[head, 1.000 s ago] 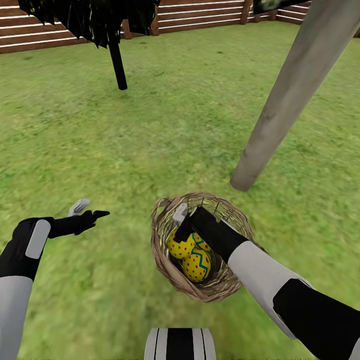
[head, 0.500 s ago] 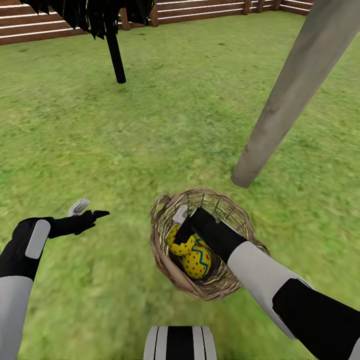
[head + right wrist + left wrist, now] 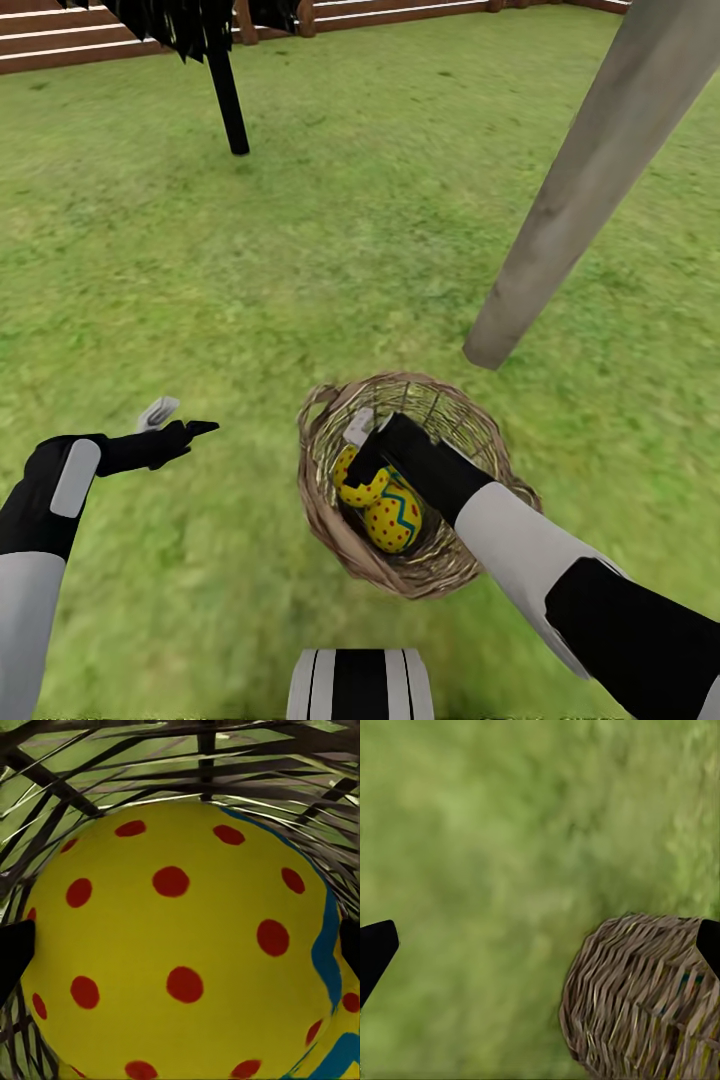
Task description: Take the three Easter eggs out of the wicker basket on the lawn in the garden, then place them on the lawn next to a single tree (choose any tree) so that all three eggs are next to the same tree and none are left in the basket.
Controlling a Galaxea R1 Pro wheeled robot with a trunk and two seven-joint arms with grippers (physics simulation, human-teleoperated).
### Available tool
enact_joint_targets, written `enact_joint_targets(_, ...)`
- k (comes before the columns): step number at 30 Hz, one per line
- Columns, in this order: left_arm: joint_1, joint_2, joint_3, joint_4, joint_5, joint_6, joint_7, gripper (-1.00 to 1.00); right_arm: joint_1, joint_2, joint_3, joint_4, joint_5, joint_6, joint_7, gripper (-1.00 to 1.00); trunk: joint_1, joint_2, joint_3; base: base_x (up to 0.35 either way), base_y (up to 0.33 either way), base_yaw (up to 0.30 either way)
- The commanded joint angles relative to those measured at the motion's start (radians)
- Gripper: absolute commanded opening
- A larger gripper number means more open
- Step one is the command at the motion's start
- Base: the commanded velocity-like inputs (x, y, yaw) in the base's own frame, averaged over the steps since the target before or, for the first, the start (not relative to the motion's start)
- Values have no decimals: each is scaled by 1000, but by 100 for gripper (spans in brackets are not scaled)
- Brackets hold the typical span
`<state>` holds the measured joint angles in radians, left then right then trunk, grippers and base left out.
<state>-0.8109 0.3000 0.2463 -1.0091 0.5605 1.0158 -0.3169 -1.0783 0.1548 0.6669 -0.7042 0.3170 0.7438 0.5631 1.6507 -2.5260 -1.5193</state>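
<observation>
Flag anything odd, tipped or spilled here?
Nothing stands out. The basket sits upright on the lawn by the tree, eggs still inside, none on the grass. The right pincer is down in the basket at an egg; the left pincer hangs empty beside it.

White-and-black arms [image 3: 520, 545], black hands [image 3: 165, 440]

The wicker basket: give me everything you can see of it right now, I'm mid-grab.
The wicker basket is small, round, brown and open-weave, with a small loop handle on its rim. It sits on the lawn close to the foot of the leaning pale tree. Two yellow Easter eggs with red dots show inside it. The right gripper reaches in over the rim, its fingers either side of a dotted egg. From the left wrist its woven wall bulges outward.
</observation>
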Motion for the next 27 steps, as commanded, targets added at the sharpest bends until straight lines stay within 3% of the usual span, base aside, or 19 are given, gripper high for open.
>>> enact_joint_targets(1,-1,0,2,0,-8,4,-10,100,0,-1,2,15,24,0,8,100,0,0,-5,0,0,0)
enact_joint_targets(5,-1,0,2,0,-8,4,-10,100,0,0,2,17,25,0,7,100,1,-1,-12,0,0,0)
enact_joint_targets(6,-1,1,2,0,-8,4,-10,100,0,0,2,18,25,0,7,-100,1,-1,-12,0,0,0)
enact_joint_targets(19,1,0,3,0,-7,6,-10,100,0,0,5,19,28,0,7,-100,2,-1,-20,0,0,0)
enact_joint_targets(27,1,-1,4,0,-7,6,-10,100,0,-1,5,18,28,0,8,-100,0,0,-5,0,0,0)
